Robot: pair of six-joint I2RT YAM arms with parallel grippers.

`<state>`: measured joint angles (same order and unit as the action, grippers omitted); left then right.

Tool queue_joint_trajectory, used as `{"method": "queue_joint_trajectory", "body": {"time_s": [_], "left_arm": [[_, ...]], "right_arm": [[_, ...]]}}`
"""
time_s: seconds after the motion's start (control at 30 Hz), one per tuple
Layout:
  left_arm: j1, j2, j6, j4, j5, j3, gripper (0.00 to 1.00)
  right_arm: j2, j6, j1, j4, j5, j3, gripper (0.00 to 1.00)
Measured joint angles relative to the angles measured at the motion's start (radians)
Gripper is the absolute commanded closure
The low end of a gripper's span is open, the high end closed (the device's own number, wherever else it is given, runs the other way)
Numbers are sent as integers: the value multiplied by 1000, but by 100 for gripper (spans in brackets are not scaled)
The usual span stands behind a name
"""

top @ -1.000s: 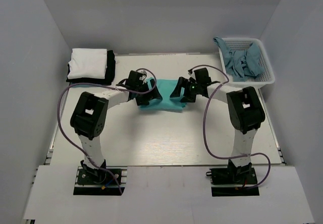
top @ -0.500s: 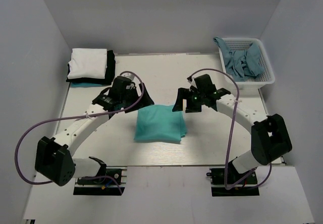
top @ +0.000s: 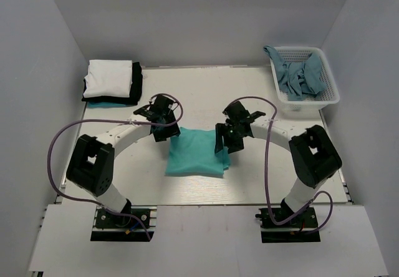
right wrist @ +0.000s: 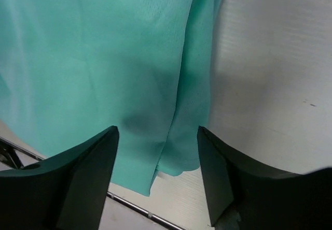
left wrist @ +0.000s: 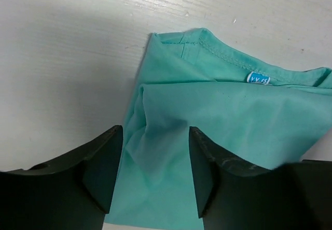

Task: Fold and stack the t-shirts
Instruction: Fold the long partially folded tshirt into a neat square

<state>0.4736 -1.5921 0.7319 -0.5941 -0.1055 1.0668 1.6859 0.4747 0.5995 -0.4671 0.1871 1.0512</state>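
Here both grippers stand part-open and neither has a firm hold on anything. The left gripper (top: 166, 127) (left wrist: 154, 134) straddles the left edge of the green t-shirt (top: 194, 155) (left wrist: 218, 116). Flat cloth shows between its fingers (left wrist: 101, 168), and the small blue neck label (left wrist: 258, 78) lies just beyond. The right gripper (top: 225, 141) (right wrist: 158, 134) sits over the shirt's (right wrist: 104, 59) right edge with its jaws just as far apart – whether its tips press the cloth I cannot tell.

The folded shirt lies mid-table (top: 206, 96), well apart from the stack (top: 111, 80) at the far left, where a white shirt tops a black one. The basket (top: 324, 96) stands at the far right.

Half a second ago both grippers hung farther back, off the shirt and wider. Now they have come in over its two sides – the shirt itself has not shifted.
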Motion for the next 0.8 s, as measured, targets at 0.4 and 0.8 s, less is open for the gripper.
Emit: {"method": "queue_joint_trajectory", "body": {"time_s": [0.4, 0.8], "left_arm": [[0, -89, 2, 49, 1, 0, 77], [0, -86, 33, 75, 5, -31, 99]], "right_arm": [[65, 55, 33, 10, 0, 0, 100], [-100, 136, 29, 291, 267, -82, 100]]}}
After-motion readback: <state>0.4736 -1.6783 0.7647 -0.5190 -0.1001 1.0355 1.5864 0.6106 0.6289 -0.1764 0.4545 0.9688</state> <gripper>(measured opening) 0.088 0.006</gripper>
